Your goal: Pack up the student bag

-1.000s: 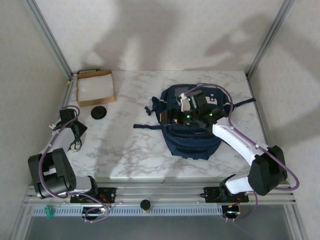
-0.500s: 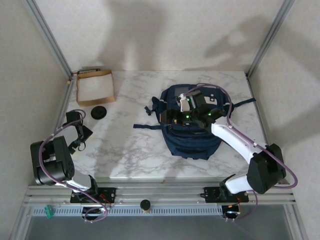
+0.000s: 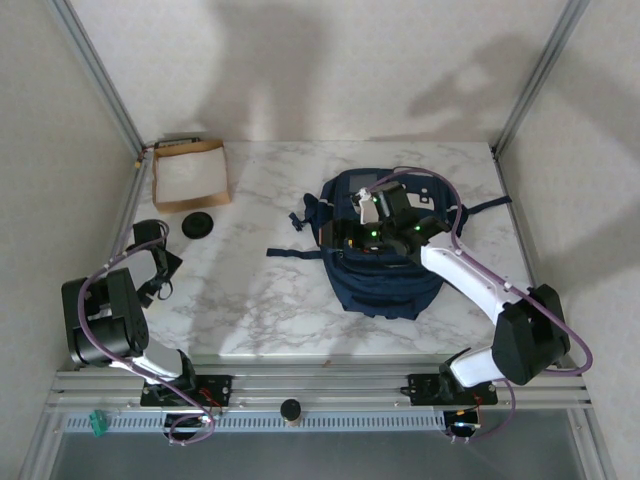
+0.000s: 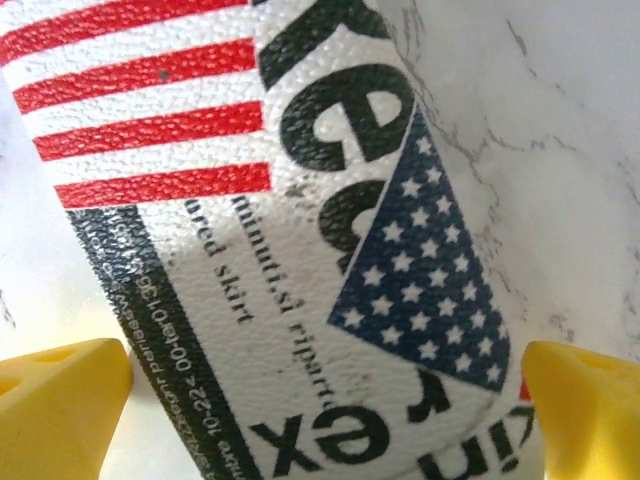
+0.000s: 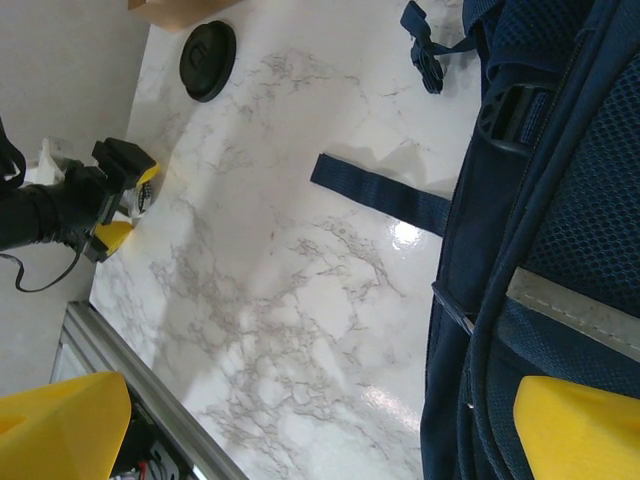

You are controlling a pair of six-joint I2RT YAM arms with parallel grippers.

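While the left hand stands wide open, a printed roll with red stripes, white stars on blue and black letters lies in the gap between its yellow fingertips. I cannot tell whether the fingertips touch the roll. The right hand is wide open too, and nothing is between its fingertips; it hovers above the student bag.

Both ends of the roll are cut off by the frame and its words are only partly readable. In the top view the right hand and its cables cover the upper middle of the bag, and the left hand is too small there to show its fingers.

The student bag lies flat on the right half of the counter, with one dark strap stretched out to the left. The left arm is folded back at the near left edge, its hand low over the counter. The right arm reaches from the near right corner toward the far left, over the bag.
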